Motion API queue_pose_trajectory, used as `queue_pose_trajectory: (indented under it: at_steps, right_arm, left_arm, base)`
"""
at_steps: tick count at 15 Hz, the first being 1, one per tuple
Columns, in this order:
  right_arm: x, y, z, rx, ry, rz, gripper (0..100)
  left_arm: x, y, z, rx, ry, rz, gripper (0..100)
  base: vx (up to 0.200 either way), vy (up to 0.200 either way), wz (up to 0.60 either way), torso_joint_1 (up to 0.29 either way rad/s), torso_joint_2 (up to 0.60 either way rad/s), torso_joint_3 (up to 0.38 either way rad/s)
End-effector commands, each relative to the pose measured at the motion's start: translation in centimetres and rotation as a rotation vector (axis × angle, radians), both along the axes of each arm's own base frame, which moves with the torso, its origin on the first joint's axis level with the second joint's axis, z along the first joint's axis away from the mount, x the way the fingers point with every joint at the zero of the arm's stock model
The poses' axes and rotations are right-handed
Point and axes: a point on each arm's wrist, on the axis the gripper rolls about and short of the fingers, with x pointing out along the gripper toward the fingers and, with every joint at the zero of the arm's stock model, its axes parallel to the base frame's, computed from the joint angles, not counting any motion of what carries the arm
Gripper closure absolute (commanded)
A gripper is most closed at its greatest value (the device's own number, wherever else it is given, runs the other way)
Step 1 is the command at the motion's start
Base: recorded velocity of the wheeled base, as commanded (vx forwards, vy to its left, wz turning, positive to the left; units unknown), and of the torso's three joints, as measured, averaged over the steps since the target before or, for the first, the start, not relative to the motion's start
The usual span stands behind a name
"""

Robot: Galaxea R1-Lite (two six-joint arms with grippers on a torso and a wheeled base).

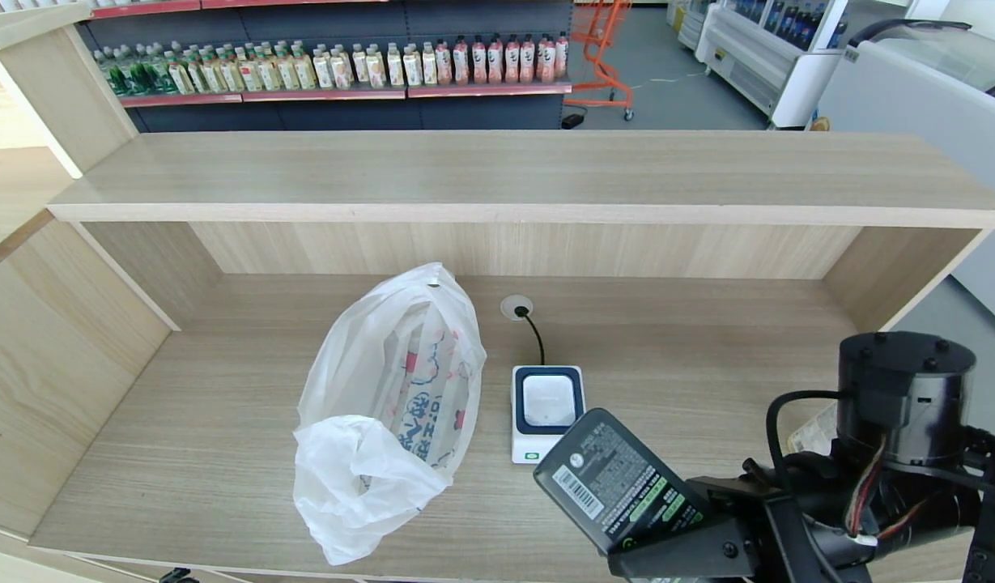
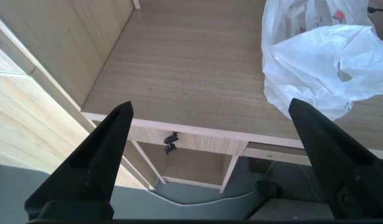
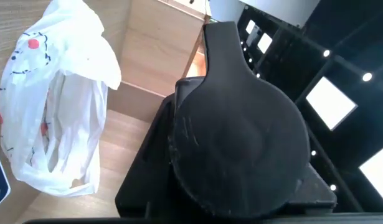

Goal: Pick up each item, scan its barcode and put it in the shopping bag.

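Counter [image 1: 707, 364] carries shopping bag [image 1: 384, 405] beside scanner [image 1: 547, 409]; bottle shelves [image 1: 343, 69] stand behind. My right gripper [image 1: 667, 534] pinches a black packet [image 1: 618, 482]; my left gripper [image 2: 210, 109] hangs with fingers spread.

scanner [image 1: 546, 401] corner behind black package [image 1: 610, 478], bag [image 1: 359, 486] contents veiled

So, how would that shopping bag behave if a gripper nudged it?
Probably floppy: the shopping bag is thin, translucent, crumpled film, its near end folded over. Likely light, though anything inside may anchor it against sliding.
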Motion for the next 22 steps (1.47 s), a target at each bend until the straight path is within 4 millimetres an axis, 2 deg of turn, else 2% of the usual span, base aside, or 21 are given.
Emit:
queue_pose_trajectory:
  at_steps: [1, 16, 17, 19, 21, 22]
  right_arm:
    - [0.0, 0.0, -0.1, -0.001, 0.001, 0.002, 100]
    - [-0.6, -0.3, 0.5, 0.022, 0.006, 0.059, 100]
    - [-0.8, -0.4, 1.0, 0.019, 0.087, 0.044, 100]
    - [-0.9, -0.8, 2.0, 0.002, 0.388, -0.037, 100]
    - [-1.0, -3.6, 4.0, 0.092, 0.604, -0.333, 100]
    - [-1.2, -5.2, 4.5, 0.142, 0.714, -0.412, 100]
  left_arm:
    - [0.0, 0.0, 0.0, 0.0, 0.0, 0.0, 0]
    - [0.0, 0.0, 0.0, 0.0, 0.0, 0.0, 0]
    - [0.0, 0.0, 0.0, 0.0, 0.001, 0.0, 0]
    - [0.0, 0.0, 0.0, 0.0, 0.0, 0.0, 0]
    - [0.0, 0.0, 0.0, 0.0, 0.0, 0.0, 0]
    - [0.0, 0.0, 0.0, 0.0, 0.0, 0.0, 0]
  base:
    - [0.0, 0.0, 0.0, 0.0, 0.0, 0.0]
    - [0.0, 0.0, 0.0, 0.0, 0.0, 0.0]
    - [0.0, 0.0, 0.0, 0.0, 0.0, 0.0]
    - [0.0, 0.0, 0.0, 0.0, 0.0, 0.0]
    - [0.0, 0.0, 0.0, 0.0, 0.0, 0.0]
    - [0.0, 0.0, 0.0, 0.0, 0.0, 0.0]
